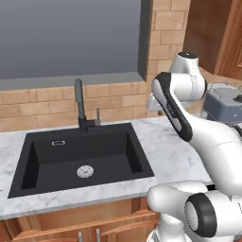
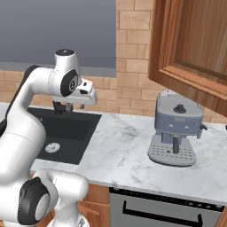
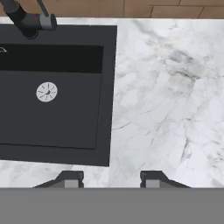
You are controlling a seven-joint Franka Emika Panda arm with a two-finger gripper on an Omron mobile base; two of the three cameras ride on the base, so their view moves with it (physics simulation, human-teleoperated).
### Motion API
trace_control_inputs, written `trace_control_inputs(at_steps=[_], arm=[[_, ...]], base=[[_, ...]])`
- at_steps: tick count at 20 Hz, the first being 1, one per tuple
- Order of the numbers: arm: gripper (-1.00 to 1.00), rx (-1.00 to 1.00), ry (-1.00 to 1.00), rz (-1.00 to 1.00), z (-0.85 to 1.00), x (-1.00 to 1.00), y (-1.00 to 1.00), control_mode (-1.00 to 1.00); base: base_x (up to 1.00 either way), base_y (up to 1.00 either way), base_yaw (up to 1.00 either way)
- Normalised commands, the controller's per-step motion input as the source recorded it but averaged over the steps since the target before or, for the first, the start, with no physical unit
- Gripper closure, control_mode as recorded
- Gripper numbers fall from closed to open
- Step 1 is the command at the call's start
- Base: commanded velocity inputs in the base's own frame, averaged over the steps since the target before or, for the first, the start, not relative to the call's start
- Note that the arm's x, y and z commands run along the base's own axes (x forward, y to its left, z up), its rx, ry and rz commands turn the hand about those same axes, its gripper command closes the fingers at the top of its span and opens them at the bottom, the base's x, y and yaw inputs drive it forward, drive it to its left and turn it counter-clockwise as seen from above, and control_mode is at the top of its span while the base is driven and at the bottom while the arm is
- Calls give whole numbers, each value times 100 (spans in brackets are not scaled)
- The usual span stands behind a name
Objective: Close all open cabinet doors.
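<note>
One tall reddish-brown wooden cabinet door (image 2: 195, 48) is hanging open above the white marbled bench (image 2: 128, 146), at about one o'clock in the right base view, swung out over the grey espresso machine (image 2: 176, 131). From the left base view I am seeing more reddish-brown wood at the upper right corner, around one o'clock, but I cannot tell whether that is the same door.

I am holding the pincer (image 3: 112, 178) low over the bench, empty, looking straight down. Its two dark fingertips (image 3: 70, 179) are standing well apart, pinching nothing, with a gap between them. Under it I am seeing the black rectangular sink (image 3: 52, 92) at nine o'clock and bare marble toward three o'clock.

My worry, as a judgement: the door is sitting well above and to the right of the pincer, so I am facing a long upward swing. If I am sweeping too low, the hand could be clipping the espresso machine; too steep, and the wrist could be striking the door's lower edge (image 2: 186, 82) from beneath and jamming instead of pushing. Pushing near the hinge side would be giving poor leverage, and a glancing contact could be sliding off the raised frame. The black faucet (image 1: 81, 106) is standing near the pincer too.
</note>
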Motion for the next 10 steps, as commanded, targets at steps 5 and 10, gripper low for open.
trace_control_inputs(at_steps=[5,10], arm=[[-100,0,0,0,0,0,0,100],[-100,0,0,0,0,0,0,100]], base=[[-3,-1,0],[-56,-31,0]])
